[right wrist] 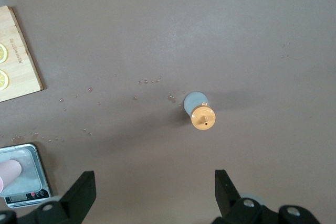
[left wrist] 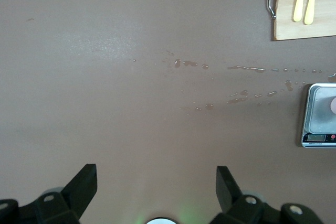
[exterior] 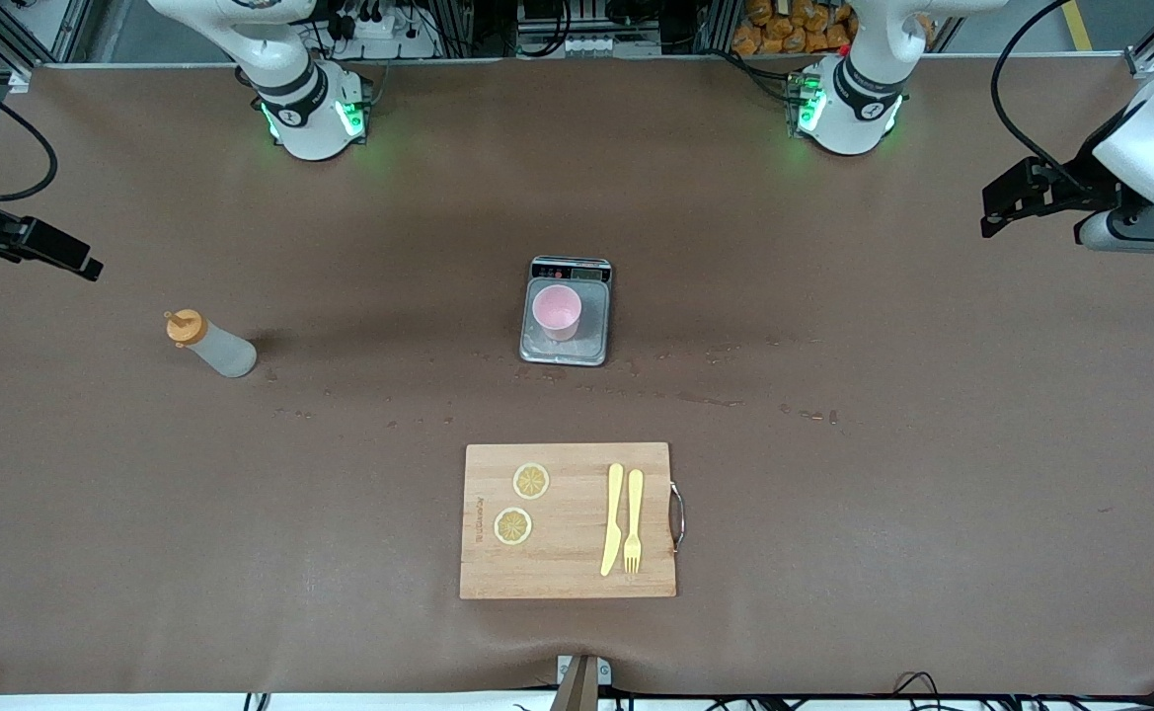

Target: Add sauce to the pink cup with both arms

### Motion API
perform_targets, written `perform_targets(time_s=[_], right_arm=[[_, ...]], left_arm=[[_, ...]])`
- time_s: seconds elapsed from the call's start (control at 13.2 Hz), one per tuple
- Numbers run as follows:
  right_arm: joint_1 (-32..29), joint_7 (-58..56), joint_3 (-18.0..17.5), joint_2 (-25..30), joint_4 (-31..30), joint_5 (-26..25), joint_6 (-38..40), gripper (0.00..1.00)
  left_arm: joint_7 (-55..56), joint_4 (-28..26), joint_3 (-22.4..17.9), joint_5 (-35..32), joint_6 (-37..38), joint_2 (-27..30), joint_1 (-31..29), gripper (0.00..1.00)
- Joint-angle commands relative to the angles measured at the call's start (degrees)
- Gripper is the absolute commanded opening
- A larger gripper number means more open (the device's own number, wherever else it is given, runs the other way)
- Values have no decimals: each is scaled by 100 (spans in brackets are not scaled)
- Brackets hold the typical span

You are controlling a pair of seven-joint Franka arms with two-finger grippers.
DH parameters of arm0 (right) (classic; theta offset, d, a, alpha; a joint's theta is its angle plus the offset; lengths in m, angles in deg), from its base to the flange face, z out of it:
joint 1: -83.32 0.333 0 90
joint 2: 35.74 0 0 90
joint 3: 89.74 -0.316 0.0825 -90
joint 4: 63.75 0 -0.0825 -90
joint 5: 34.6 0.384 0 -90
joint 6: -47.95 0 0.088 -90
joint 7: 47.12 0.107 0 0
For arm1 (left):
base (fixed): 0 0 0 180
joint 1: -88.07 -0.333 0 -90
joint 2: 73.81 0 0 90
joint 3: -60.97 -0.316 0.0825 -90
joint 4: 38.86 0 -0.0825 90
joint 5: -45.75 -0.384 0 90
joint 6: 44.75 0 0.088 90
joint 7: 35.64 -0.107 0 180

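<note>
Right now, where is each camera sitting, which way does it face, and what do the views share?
Front view: high across the table, facing both arm bases; it takes in the sauce, pink cup on the scale, cutting board, and both arms raised at the table's ends.
Left wrist view: looks down past the open left pincer at bare table, with scale and board at its edge.
Right wrist view: looks down past the open right pincer at the sauce bottle's orange cap.
Shared: all three show the scale and board.
</note>
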Motion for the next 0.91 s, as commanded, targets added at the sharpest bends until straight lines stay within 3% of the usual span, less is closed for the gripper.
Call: perform_targets(time_s=[0.0,0.83], right_arm=[[98,-83,65,238,-251,-30,-113,100],[265,-118,65,247,-303,-21,-298,100]], left_arm=[[-7,24,32,-18,-19,7,-38,100],[-86,16,23,-10,-19,-2,-38,100]])
